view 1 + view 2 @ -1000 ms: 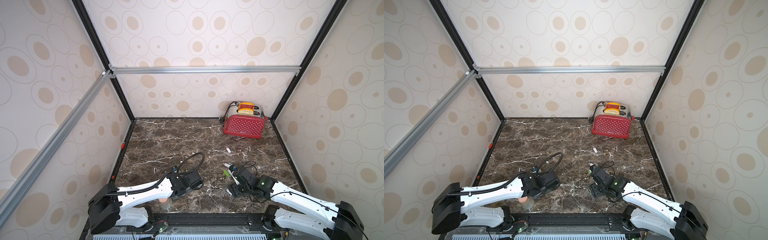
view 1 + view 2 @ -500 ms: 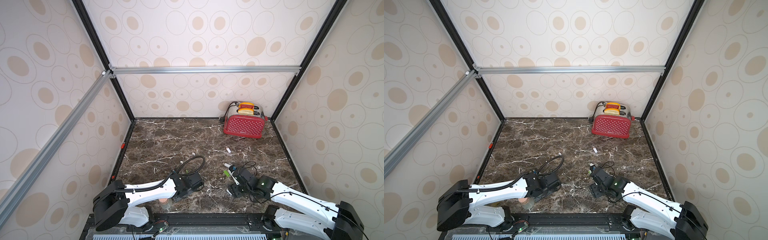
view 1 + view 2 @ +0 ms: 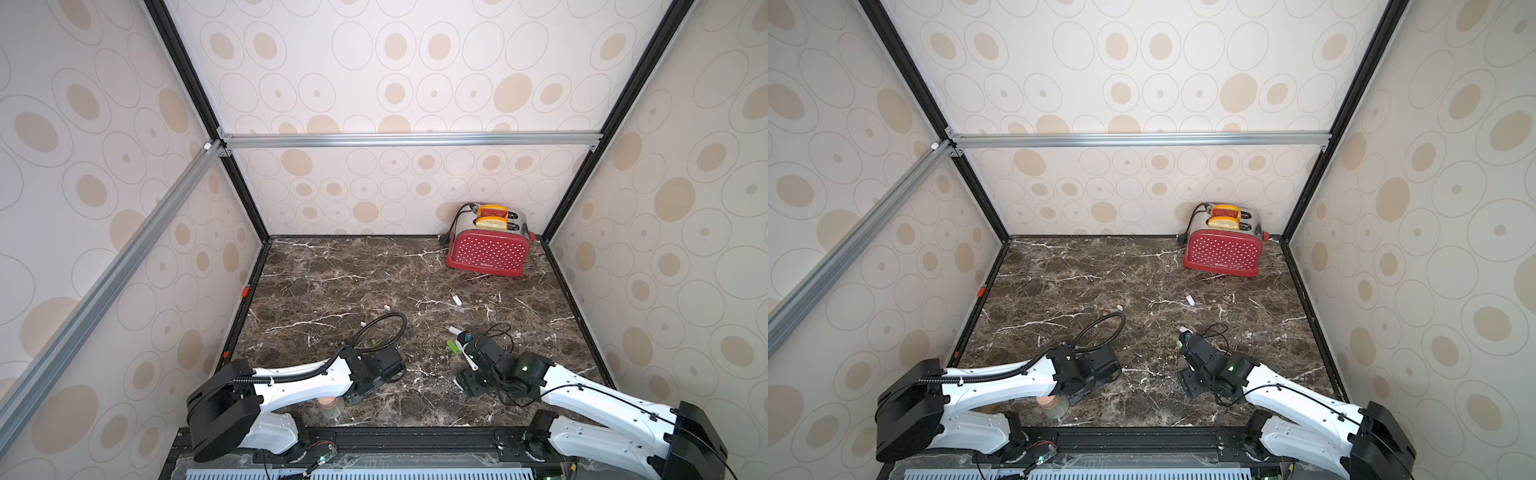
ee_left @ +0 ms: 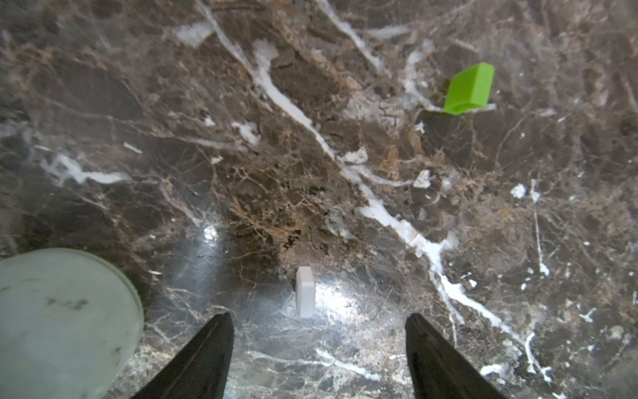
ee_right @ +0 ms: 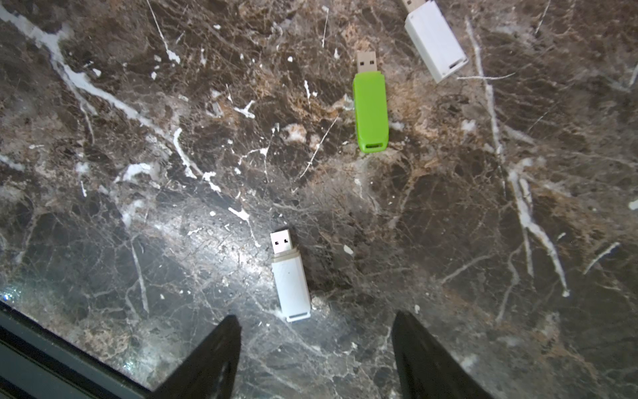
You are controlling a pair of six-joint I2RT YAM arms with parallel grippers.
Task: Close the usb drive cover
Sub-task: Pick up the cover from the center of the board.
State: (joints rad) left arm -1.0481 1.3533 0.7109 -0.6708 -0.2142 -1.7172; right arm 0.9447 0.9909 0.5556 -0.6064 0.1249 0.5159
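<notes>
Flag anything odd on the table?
Three USB drives lie uncapped, connectors bare: white drive, green drive, second white drive. A white cap and green cap lie loose, apart from them.

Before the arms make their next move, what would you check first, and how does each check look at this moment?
1. Jaws of the left gripper open, nothing held: ok.
2. The white cap lies in line between those jaws, just ahead of the tips: ok.
3. Jaws of the right gripper open, nothing held: ok.
4. The white drive lies just ahead of the right jaws, within their span: ok.
5. Cover on that drive: not ok, its plug is bare.
6. Which way the cap's open end faces: cannot tell.
</notes>
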